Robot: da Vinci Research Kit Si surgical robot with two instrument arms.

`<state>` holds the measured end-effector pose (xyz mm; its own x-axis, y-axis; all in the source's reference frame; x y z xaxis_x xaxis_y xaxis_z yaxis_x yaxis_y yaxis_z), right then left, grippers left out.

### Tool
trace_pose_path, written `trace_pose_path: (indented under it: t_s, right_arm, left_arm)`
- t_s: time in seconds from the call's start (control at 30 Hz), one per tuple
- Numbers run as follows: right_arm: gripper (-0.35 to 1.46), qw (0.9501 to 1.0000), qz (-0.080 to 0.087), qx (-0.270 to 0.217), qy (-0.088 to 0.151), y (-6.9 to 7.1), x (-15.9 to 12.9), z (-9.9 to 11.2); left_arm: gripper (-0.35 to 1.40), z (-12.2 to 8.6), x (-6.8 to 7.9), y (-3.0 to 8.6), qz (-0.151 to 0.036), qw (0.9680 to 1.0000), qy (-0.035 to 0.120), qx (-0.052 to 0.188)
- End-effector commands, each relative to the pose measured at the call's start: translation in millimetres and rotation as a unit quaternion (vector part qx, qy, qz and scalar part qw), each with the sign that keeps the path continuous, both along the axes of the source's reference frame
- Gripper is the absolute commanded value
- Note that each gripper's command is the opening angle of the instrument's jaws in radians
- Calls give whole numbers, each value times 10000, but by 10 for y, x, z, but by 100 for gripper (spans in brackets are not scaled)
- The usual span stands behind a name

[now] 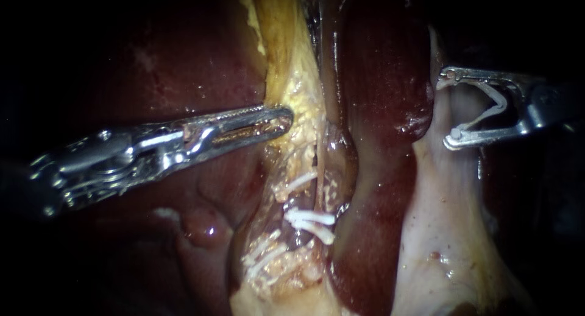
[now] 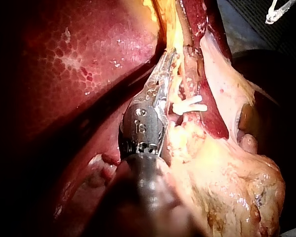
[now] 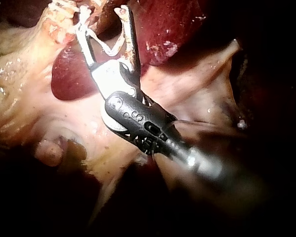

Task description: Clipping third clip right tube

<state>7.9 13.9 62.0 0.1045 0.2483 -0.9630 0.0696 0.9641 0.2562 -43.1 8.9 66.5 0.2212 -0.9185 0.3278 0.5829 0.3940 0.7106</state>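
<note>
My left instrument [image 1: 277,118] comes in from the left, its long jaws shut on yellowish fatty tissue [image 1: 298,91] beside the tubes; the left wrist view shows the same grip [image 2: 163,69]. Below it, white clips [image 1: 311,221] cross a dark tube [image 1: 298,234], and more clips [image 1: 262,255] lie to their left. I cannot tell which tube is the right one. My right instrument [image 1: 451,109] is off to the right, over pale tissue and apart from the tubes. Its jaws stand wide and carry a white V-shaped clip [image 1: 490,109], also seen in the right wrist view [image 3: 105,47].
A dark red liver lobe [image 1: 378,78] lies between the tubes and my right instrument. Pale connective tissue [image 1: 439,231] spreads below the right instrument. More liver [image 1: 152,60] fills the left side behind my left instrument's shaft.
</note>
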Motion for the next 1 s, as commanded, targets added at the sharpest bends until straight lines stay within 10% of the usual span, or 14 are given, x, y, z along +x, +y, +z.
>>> trace_pose_path:
  t_s: [0.03, 0.23, 0.63, 1.0]
  right_arm:
    - [60, 10000, 2, 0, -2, 0, 1, 0]
    - [60, 9931, 60, 1099, -403, -28, 21, 18]
    - [59, 9663, -165, 2524, -475, -104, 118, 104]
    - [57, 9547, -198, 2883, -703, -105, 151, 142]
  left_arm:
    - [-35, -1, 0, 0, 4, 10000, -6, -3]
    - [-35, -23, 19, 7, 33, 10000, -45, 40]
    - [-35, -78, 80, 36, -360, 9992, -121, -158]
    - [-35, -92, 82, 31, -376, 9990, -110, -214]
